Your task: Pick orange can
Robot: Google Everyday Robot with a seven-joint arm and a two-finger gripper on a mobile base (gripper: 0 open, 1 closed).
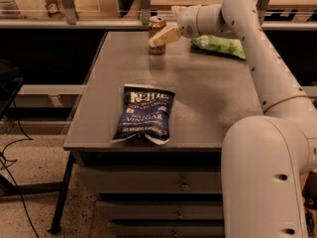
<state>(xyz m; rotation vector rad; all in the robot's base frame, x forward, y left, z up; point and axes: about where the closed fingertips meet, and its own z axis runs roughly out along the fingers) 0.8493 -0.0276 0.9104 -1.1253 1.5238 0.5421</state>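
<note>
The orange can [156, 27] stands upright at the far edge of the grey table [208, 98], small, orange-brown with a silver top. My gripper [162, 29] reaches in from the right on the white arm [247, 38] and is at the can. It is open. Its near pale finger [167, 34] crosses in front of the can's lower right side, and the far finger [176, 9] shows behind and to the right of the can. The can rests on the table.
A dark blue chip bag [143, 114] lies near the table's front left. A green chip bag [220, 46] lies at the back right, just under the arm. A shelf with packets runs behind the table. Drawers sit below the table top.
</note>
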